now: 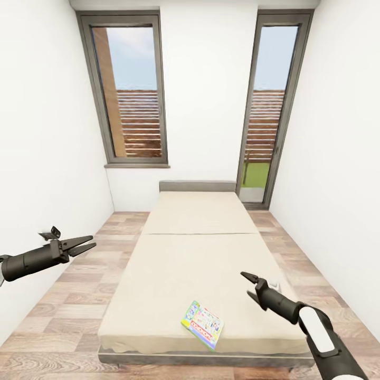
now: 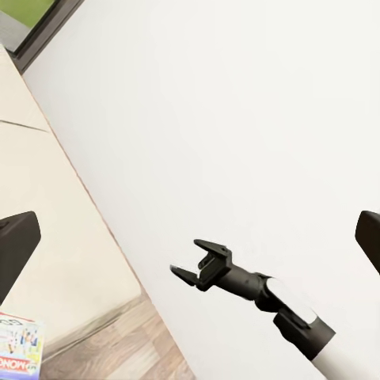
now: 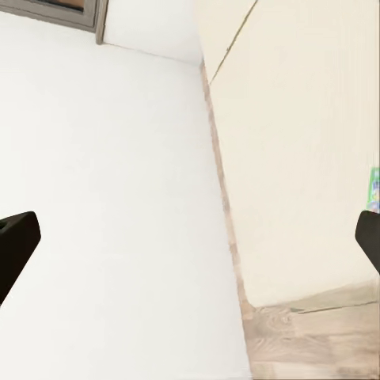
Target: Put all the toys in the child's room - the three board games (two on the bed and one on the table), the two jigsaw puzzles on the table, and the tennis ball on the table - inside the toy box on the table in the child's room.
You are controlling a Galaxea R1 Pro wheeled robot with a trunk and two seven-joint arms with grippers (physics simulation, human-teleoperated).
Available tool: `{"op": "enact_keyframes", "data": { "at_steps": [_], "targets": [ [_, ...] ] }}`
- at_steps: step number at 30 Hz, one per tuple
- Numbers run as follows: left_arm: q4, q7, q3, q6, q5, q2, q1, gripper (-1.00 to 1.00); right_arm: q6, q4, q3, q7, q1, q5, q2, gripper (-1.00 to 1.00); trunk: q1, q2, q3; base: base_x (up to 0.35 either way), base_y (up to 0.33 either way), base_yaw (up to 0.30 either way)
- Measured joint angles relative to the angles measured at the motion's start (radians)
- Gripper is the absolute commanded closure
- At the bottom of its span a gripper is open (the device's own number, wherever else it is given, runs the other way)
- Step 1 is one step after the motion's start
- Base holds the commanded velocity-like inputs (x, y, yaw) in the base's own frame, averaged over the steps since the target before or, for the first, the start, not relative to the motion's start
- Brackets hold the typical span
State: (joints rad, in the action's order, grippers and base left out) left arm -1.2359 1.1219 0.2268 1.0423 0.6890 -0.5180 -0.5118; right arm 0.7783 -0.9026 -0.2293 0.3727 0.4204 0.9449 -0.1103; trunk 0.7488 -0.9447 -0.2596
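One colourful board game (image 1: 203,324) lies flat on the beige bed (image 1: 195,253), near its front edge. It also shows as a corner (image 2: 17,356) in the left wrist view and as a thin sliver (image 3: 374,188) in the right wrist view. My right gripper (image 1: 246,283) hovers open above the bed's front right part, a short way to the right of the game and apart from it. My left gripper (image 1: 92,242) hangs open over the floor to the left of the bed, holding nothing. The left wrist view catches the right gripper (image 2: 185,256) with its fingers spread.
The bed fills the middle of a narrow room with white walls. Strips of wooden floor (image 1: 68,301) run along both its sides. A window (image 1: 129,89) and a tall glass door (image 1: 266,111) stand in the far wall behind the grey headboard (image 1: 198,186).
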Motion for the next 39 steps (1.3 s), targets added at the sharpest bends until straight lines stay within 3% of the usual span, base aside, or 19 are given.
{"op": "enact_keyframes", "data": {
  "at_steps": [3,8,22,31,39],
  "targets": [
    [0.001,0.000,0.000,0.000,0.000,0.001,-0.001,-1.00,-0.003,0.111,0.001,-0.001,0.042,-0.002,0.002,-1.00,0.012,-0.021,-0.009,0.000,0.000,0.000],
    [0.001,0.000,0.000,0.000,-0.001,0.002,-0.001,-1.00,-0.005,0.183,-0.002,0.003,0.067,0.002,0.002,-1.00,0.031,-0.056,-0.025,0.000,0.000,0.000],
    [0.001,0.000,-0.005,0.000,-0.001,0.008,-0.003,-1.00,0.002,0.203,-0.024,0.015,0.073,0.021,0.010,-1.00,0.084,-0.154,-0.069,0.000,0.000,0.000],
    [0.001,0.001,-0.069,0.000,0.006,0.009,-0.004,-1.00,0.005,0.208,-0.063,0.063,0.071,0.062,0.011,-1.00,0.119,-0.217,-0.097,0.000,0.000,0.000],
    [-0.001,0.001,-0.078,0.000,0.008,0.008,-0.005,-1.00,0.003,0.212,-0.067,0.065,0.071,0.063,0.013,-1.00,0.150,-0.273,-0.122,0.000,0.000,0.000]
  ]
}}
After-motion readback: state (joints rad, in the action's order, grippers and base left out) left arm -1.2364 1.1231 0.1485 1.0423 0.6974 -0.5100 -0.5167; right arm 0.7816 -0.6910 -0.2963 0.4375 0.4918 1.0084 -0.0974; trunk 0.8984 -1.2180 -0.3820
